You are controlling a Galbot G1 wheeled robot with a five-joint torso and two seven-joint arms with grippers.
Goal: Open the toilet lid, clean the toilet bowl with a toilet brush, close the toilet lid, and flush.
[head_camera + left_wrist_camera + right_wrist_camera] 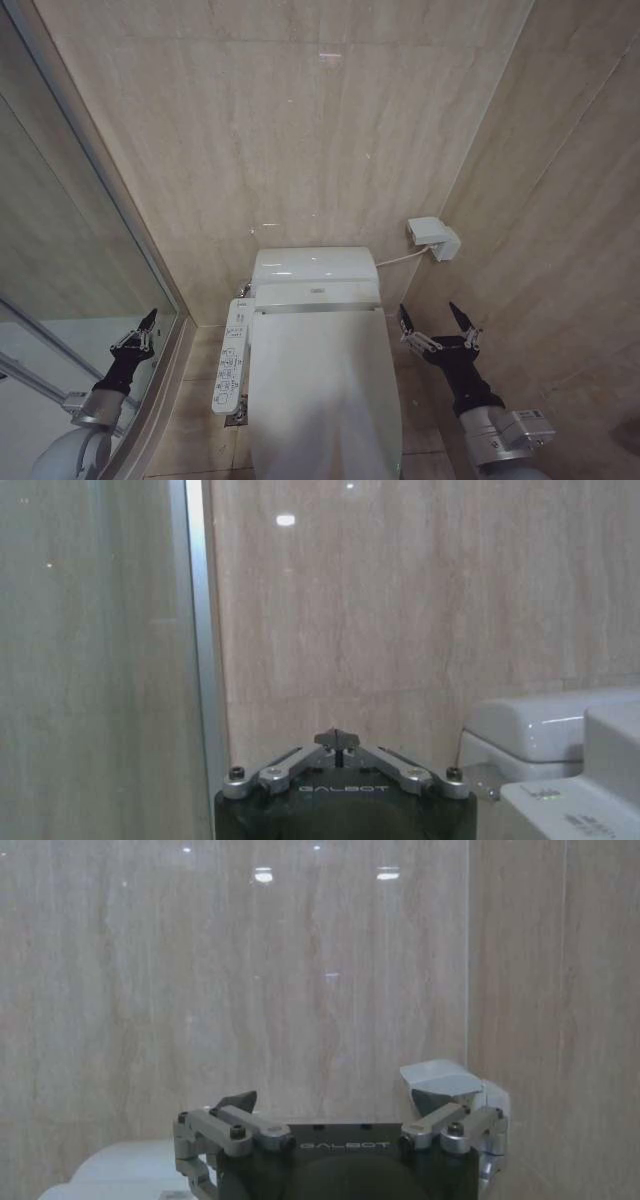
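Currently, head view: the toilet lid [325,385] is down, flat over the bowl, a smooth white oval running toward the bottom edge of the frame. The tank [313,266] sits behind it against the beige tiled back wall [290,120]. A white control panel [231,362] with buttons is fixed along the toilet's left side. A small white wall box [433,238] hangs on the right wall, with a cable running from it to the tank.

The left gripper [142,333] is low on the left, just beside the glass shower partition [70,260], well apart from the toilet. Its fingertips meet at a point, so it's closed and holding nothing. The right gripper [436,322] hovers to the right of the lid, near the seat hinge but not touching. Its two fingers are spread wide, nothing between them.

Left wrist view: the left gripper [338,739] has its fingers pinched together at the tip, empty. It faces the tiled wall, with the partition's metal frame [203,630] beside it. Part of the toilet tank [540,727] shows at the frame edge, clear of the gripper.

Right wrist view: the right gripper [340,1104] is wide open, empty, pointing at the wall. The wall box [450,1084] sits just behind one fingertip [432,1104]; contact can't be judged. A rounded white toilet surface [120,1170] shows to the left of the gripper body.
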